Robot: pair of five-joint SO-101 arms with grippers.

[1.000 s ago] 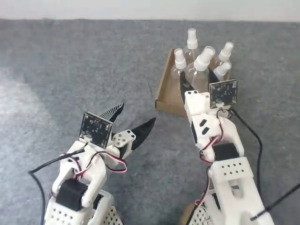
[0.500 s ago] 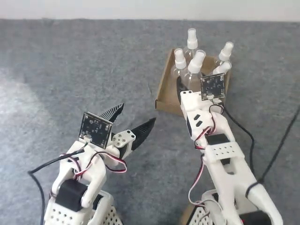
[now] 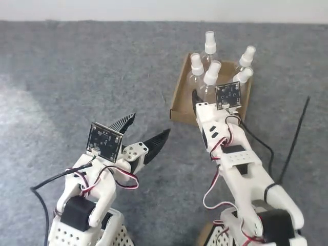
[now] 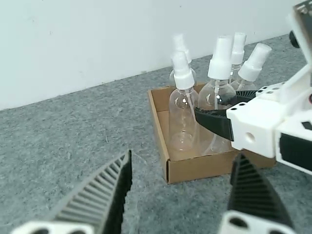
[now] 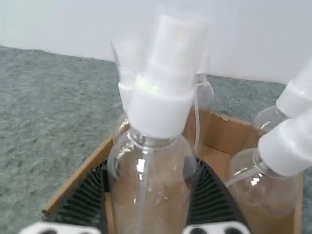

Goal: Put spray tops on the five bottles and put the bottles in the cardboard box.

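A shallow cardboard box lies at the back right of the table and holds several clear bottles with white spray tops. My right gripper reaches over the box's near wall, shut on one upright bottle whose spray top rises between the black fingers. The other bottles stand around it inside the box. My left gripper hovers over the carpet to the left of the box, open and holding nothing. The left wrist view shows the box beyond my open left gripper.
Grey carpet covers the table, with open room left of the box. A white wall runs along the back edge. Both arms' cables trail toward the near edge.
My right arm has come down and lowered the held bottle into the box; the bottle has gone from tilted to upright. The left arm has stayed still.
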